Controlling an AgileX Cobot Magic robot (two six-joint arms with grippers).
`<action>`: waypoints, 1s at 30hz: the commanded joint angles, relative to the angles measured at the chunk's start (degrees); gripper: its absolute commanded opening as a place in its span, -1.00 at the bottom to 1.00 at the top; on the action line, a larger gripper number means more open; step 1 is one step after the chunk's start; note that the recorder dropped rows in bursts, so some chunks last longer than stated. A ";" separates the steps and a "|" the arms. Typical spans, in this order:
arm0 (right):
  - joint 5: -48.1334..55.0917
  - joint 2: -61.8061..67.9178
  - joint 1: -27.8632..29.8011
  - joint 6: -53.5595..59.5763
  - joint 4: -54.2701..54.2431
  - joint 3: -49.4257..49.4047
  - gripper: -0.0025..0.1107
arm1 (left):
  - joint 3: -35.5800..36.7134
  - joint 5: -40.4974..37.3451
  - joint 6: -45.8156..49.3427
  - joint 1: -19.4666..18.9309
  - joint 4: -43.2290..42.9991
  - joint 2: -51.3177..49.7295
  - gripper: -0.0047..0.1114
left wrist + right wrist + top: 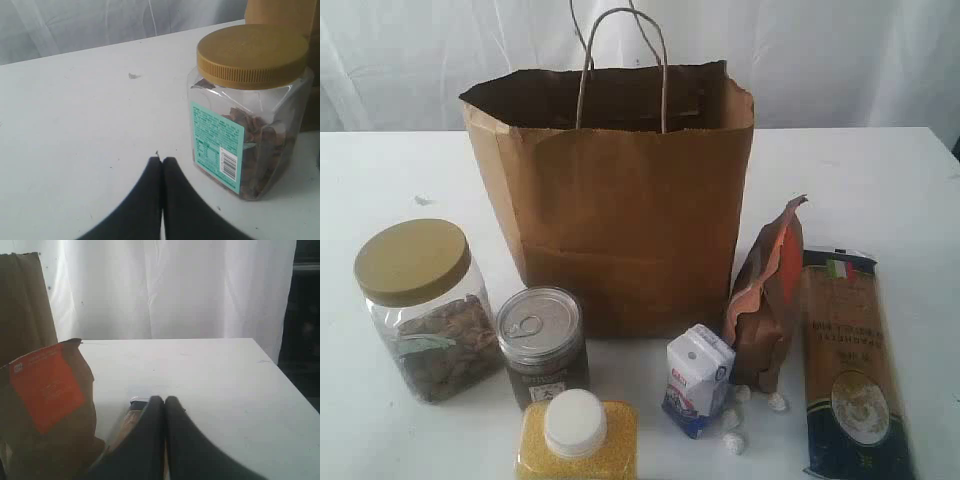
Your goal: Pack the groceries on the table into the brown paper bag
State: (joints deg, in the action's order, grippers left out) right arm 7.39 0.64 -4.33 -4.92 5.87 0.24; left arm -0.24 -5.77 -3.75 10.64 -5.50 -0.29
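We judge the packing has not begun. All six groceries stand on the desk [880, 190] in front of the bag [620, 200], which is upright with its mouth open (we cannot see down to its floor). The jar [420, 310] is at the left, and the can [542, 345] is just beside it. The bottle [577, 440] is nearest the camera. The carton [698, 380] is right of centre, the pouch [767, 300] leans beside it, and the spaghetti pack [855, 370] lies flat at the far right.

The step in hand looks like choosing and reaching for a first item. Neither arm shows in the exterior view.

The left pincer [161, 162] has its fingers pressed together and holds nothing. It sits well above bare desk, near the jar but apart from it. The right pincer [164, 401] is likewise closed tip to tip and empty. The pouch is close on one side of it, and a strip of what we take for the spaghetti pack shows just under its fingers. We cannot tell whether it touches.

We think either pincer must spread before it can take anything. The jar is broad and will need a wide opening, perhaps more than the jaws allow. The pouch or the carton looks the easier first pick, followed by a lift clear over the bag's rim.
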 commanded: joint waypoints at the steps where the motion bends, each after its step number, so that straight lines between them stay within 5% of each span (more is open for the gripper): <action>1: -0.12 -0.18 0.37 0.22 -0.07 -0.24 -0.96 | 0.24 0.17 -0.07 -0.18 0.03 0.29 -0.92; 11: -0.25 -0.18 0.37 -0.20 -0.05 -0.24 -0.96 | 0.24 0.17 -0.07 -0.18 0.03 0.29 -0.92; 17: -5.07 -0.18 0.37 -17.63 -7.17 -0.24 -0.96 | 0.24 0.17 -0.07 -0.18 0.03 0.29 -0.92; 23: -14.07 -0.18 0.37 -20.77 -7.38 -0.24 -0.96 | 0.24 0.17 -0.07 -0.18 0.03 0.29 -0.92; 27: 3.81 3.23 -3.94 -15.62 -7.92 12.33 -0.96 | 0.24 0.17 -0.07 -0.18 0.03 0.29 -0.92; 30: 17.30 11.71 -8.58 4.92 -16.90 25.18 -0.96 | 0.24 0.17 -0.07 -0.18 0.03 0.29 -0.92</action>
State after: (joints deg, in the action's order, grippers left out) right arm 16.82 7.69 -10.37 -12.43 -5.25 18.44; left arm -0.24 -5.77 -3.75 10.64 -5.50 -0.29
